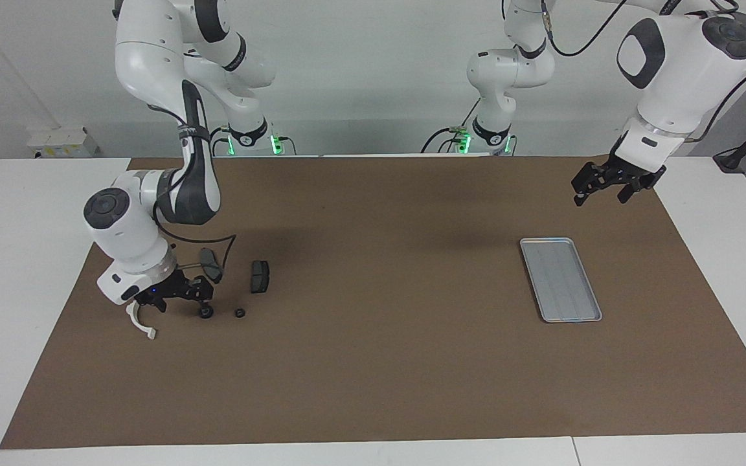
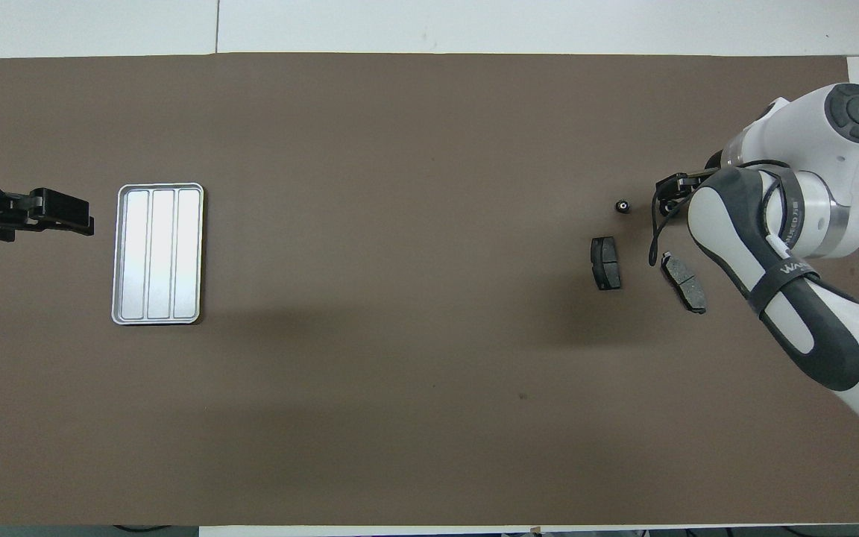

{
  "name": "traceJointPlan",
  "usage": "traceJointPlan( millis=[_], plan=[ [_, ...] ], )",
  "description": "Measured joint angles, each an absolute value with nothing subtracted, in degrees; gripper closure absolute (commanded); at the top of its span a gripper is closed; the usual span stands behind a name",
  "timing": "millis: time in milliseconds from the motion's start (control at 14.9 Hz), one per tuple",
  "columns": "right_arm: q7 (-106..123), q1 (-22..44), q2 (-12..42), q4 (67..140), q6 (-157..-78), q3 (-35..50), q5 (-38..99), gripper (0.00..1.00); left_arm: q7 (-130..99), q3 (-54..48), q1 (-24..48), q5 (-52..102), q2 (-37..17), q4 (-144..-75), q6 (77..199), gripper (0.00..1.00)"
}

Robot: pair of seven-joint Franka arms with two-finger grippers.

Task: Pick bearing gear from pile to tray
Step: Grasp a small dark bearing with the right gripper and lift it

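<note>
The pile lies at the right arm's end of the table: two dark grey brake-pad plates [image 1: 260, 276] [image 1: 211, 264], a white curved arc [image 1: 142, 323] and two small black rings [image 1: 206, 312] [image 1: 239, 313]. My right gripper [image 1: 203, 304] is low at the pile, its tip right at the first ring. In the overhead view the right arm hides part of that ring and all of the arc; the other ring [image 2: 623, 206] and both plates [image 2: 606, 262] [image 2: 684, 282] show. The silver tray [image 1: 561, 279] lies empty at the left arm's end. My left gripper [image 1: 603, 194] waits open and empty in the air beside the tray.
A brown mat [image 1: 373, 362] covers the table, with white table [image 1: 17, 259] showing around it. The right arm's cable hangs beside the plate nearest the gripper. The tray also shows in the overhead view [image 2: 157, 253].
</note>
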State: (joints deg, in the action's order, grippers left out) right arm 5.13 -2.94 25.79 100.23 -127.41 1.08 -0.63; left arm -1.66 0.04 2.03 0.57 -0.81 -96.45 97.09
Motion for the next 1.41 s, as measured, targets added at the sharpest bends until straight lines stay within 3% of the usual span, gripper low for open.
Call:
traceJointPlan(
  millis=[740,875,942,1077,1144,1413],
  plan=[
    [3.7,-2.1,27.3,101.3,-127.4,1.0,-0.6,0.08,-1.7,0.0,2.0,0.6,-0.8,-96.4,97.1,0.0],
    [3.7,-2.1,27.3,101.8,-127.4,1.0,-0.6,0.27,-1.7,0.0,2.0,0.6,-0.8,-96.4,97.1,0.0],
    [3.7,-2.1,27.3,101.9,-127.4,1.0,-0.6,0.46,-1.7,0.0,2.0,0.6,-0.8,-96.4,97.1,0.0],
    [3.7,-2.1,27.3,102.0,-127.4,1.0,-0.6,0.95,-1.7,0.0,2.0,0.6,-0.8,-96.4,97.1,0.0],
    [3.7,-2.1,27.3,102.0,-127.4,1.0,-0.6,1.0,-1.7,0.0,2.0,0.6,-0.8,-96.4,97.1,0.0],
    [3.7,-2.1,27.1,101.6,-127.4,1.0,-0.6,1.0,-1.7,0.0,2.0,0.6,-0.8,-96.4,97.1,0.0]
  ],
)
